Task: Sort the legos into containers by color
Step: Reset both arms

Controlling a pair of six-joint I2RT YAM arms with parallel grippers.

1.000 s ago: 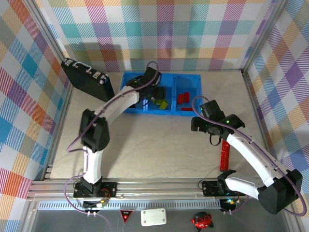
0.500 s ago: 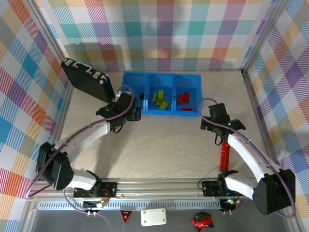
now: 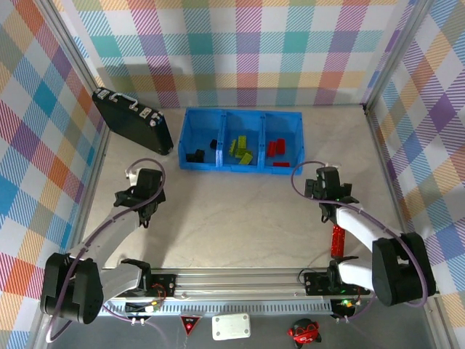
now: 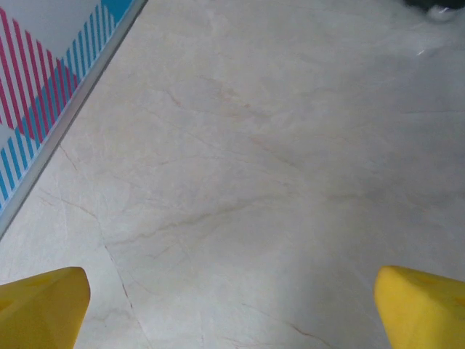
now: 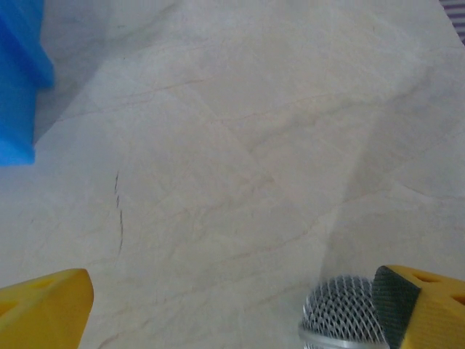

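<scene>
At 1 o'clock from left claw (image 4: 232, 311), 11 o'clock from right claw (image 5: 232, 313): blue bin (image 3: 240, 111), legos (image 3: 240, 148) inside; both claws agape, empty.

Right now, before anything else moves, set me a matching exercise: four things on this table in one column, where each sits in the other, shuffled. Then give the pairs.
Things
1. black legos
2. lime-green legos
3. red legos
4. black case

Places
A. middle compartment
B. outside the blue bin, to its left by the wall
C. right compartment
D. left compartment

Pairs: 1-D, 2-A, 3-C, 4-B
</scene>
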